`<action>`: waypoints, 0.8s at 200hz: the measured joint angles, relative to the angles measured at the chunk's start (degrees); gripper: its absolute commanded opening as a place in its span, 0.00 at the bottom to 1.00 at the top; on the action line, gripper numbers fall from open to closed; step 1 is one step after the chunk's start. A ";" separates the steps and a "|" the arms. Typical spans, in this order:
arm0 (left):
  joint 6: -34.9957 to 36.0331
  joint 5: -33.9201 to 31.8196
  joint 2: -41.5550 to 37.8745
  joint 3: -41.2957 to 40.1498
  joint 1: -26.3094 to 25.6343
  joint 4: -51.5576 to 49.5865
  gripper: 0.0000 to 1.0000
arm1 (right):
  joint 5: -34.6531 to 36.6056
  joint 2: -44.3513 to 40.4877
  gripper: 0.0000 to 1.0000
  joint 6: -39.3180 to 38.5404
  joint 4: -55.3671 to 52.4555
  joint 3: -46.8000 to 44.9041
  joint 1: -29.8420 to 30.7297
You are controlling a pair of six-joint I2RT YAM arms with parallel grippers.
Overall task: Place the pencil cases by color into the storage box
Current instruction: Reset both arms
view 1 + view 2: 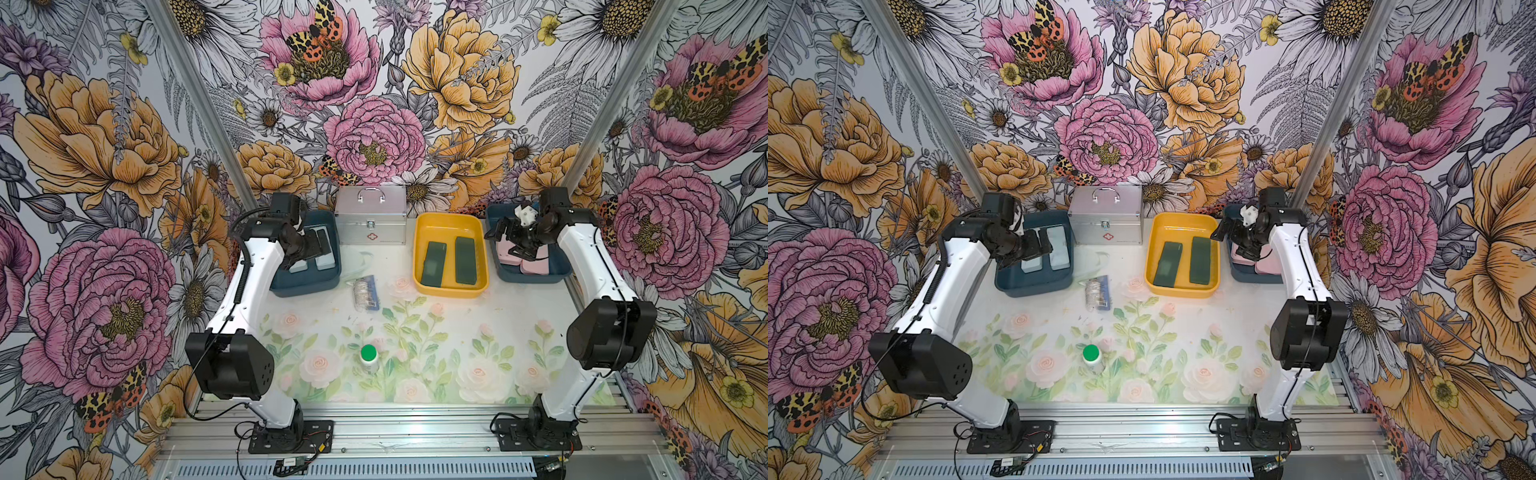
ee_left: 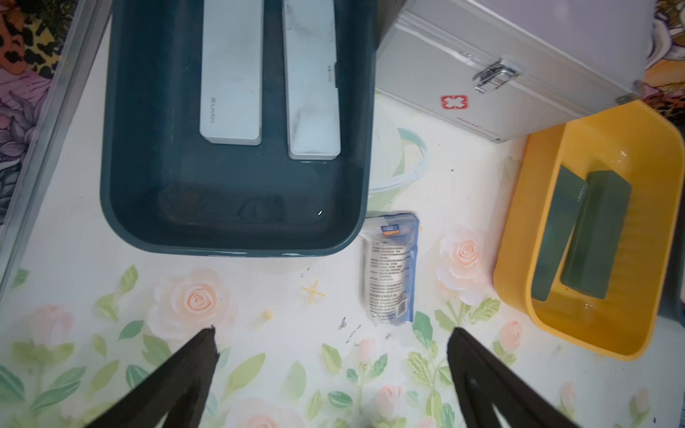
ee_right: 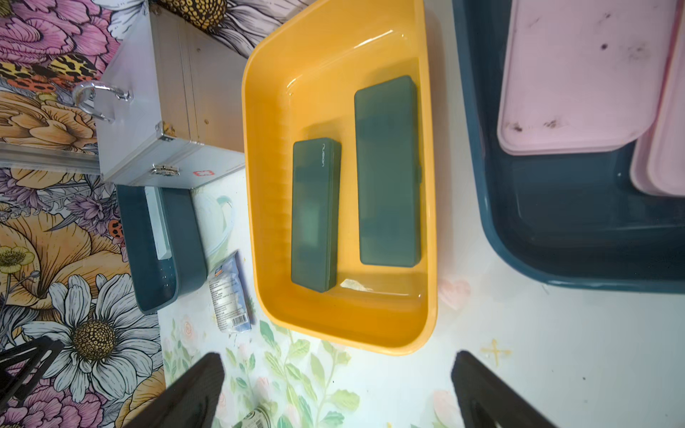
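Two pale blue pencil cases [image 2: 231, 74] [image 2: 313, 85] lie side by side in the dark blue storage box [image 1: 305, 286] at the back left. My left gripper [image 1: 318, 245] [image 2: 332, 333] hangs open and empty above that box. Two dark green pencil cases [image 1: 435, 259] [image 1: 465, 259] lie in the yellow storage box [image 1: 451, 291]. Two overlapping pink pencil cases [image 3: 578, 74] [image 3: 663, 148] rest in the dark blue box [image 1: 536, 277] at the back right. My right gripper [image 1: 505, 239] [image 3: 339, 355] hovers over it, open, holding nothing.
A silver first-aid case [image 1: 370, 216] stands at the back between the left blue and yellow boxes. A clear plastic packet [image 1: 365, 293] lies on the mat in front of it. A green-capped bottle [image 1: 368, 355] stands nearer the front middle.
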 measured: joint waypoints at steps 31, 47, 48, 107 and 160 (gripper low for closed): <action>5.55 -4.57 -6.36 -8.81 -0.13 2.40 0.99 | -1.20 -9.25 0.99 -1.97 1.07 -9.55 0.92; 5.44 -6.32 -10.38 -13.05 -1.07 5.99 0.99 | -0.96 -14.82 0.99 -2.64 2.05 -15.15 1.60; 5.42 -6.40 -10.58 -13.27 -1.09 6.14 0.99 | -0.98 -15.41 0.99 -2.67 2.25 -15.72 1.66; 4.85 -17.40 -24.55 -30.67 -2.84 22.23 0.99 | 1.36 -36.92 0.99 -3.91 12.07 -34.36 4.02; 8.72 -17.03 -41.57 -60.76 -2.99 52.78 0.99 | 10.45 -48.74 0.99 -3.74 26.47 -48.59 4.39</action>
